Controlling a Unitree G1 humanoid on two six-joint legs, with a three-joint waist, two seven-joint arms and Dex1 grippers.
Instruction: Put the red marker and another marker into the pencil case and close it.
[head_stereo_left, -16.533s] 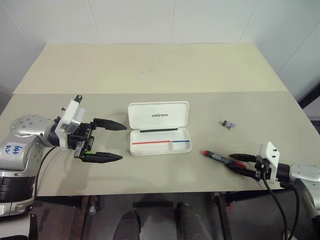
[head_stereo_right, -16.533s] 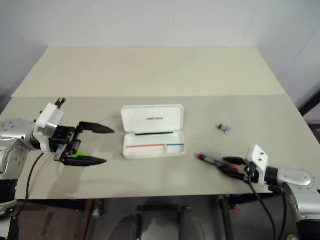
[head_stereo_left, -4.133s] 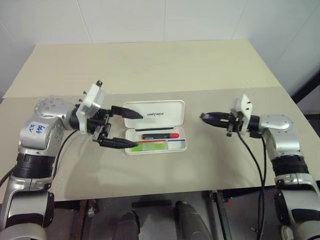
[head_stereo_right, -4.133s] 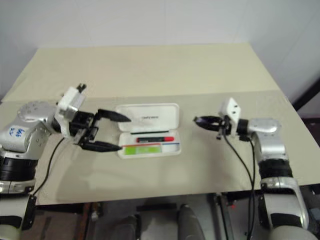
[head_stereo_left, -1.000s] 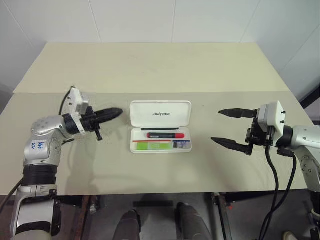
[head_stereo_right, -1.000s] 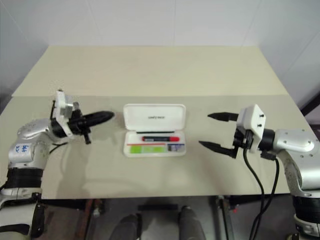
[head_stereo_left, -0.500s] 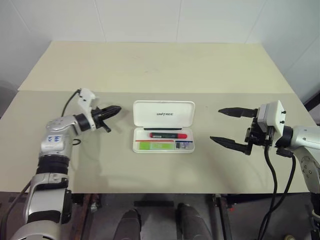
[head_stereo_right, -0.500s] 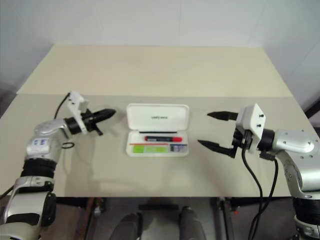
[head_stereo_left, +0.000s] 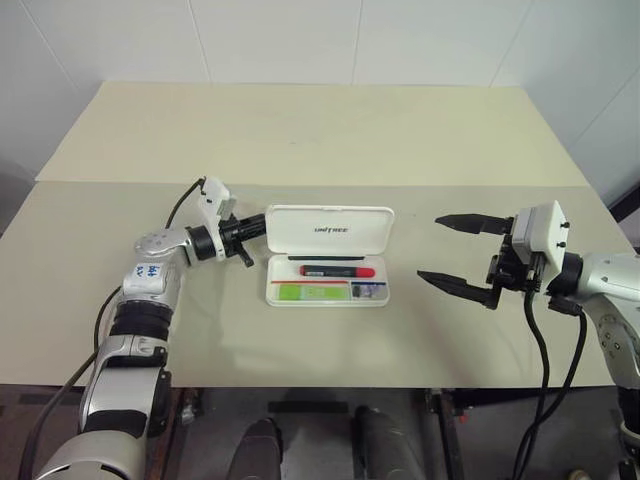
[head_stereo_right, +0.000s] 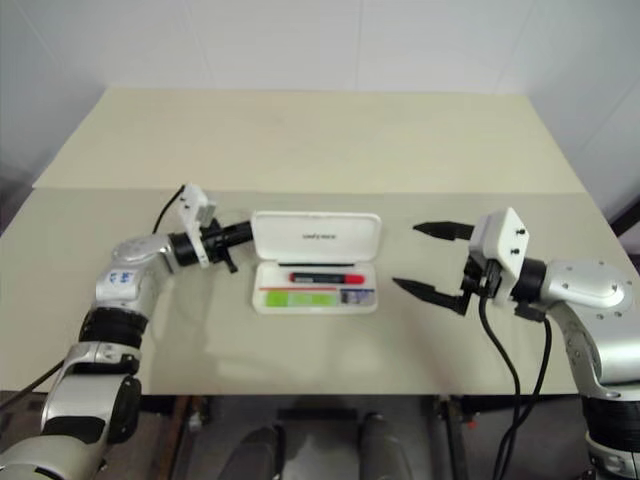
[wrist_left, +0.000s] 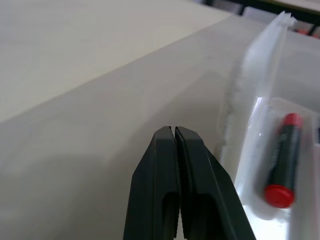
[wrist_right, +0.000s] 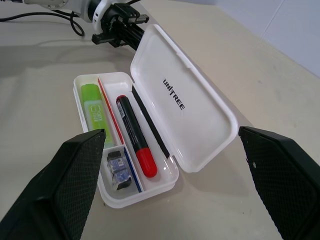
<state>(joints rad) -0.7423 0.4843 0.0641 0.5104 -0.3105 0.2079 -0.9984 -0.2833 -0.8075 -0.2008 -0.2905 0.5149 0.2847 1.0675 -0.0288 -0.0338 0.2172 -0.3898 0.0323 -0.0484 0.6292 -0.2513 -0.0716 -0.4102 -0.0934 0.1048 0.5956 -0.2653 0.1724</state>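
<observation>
White tiled walls behind, and in front of you a pale beige table, matte, with a seam running across it just behind the action. Count with me: one case, two markers, one small dark item, two tools.

The case sits mid-table, white hard plastic with rounded corners, lid standing open at the back and black "UNITREE" lettering across it. Inside you've got thin red and blue lines between the rows. The red marker lies flat in the rear row: black barrel, white print, red cap pointing to your right. The green marker lies in the front row at the left end, bright lime, short and stubby. Next to it, at the right end of that front row, sits a small dark item; you can't tell what it is.

Your left tool is clenched, both black fingers pressed together with nothing between them, pointing level toward the lid's left edge. The tip is right at that edge; whether it touches, you can't tell. In the left wrist view the lid's rim and the red marker's cap sit just past the fingertips.

Your right tool is released, fingers spread wide and empty, hovering well to the right of the case, aimed back at it.
</observation>
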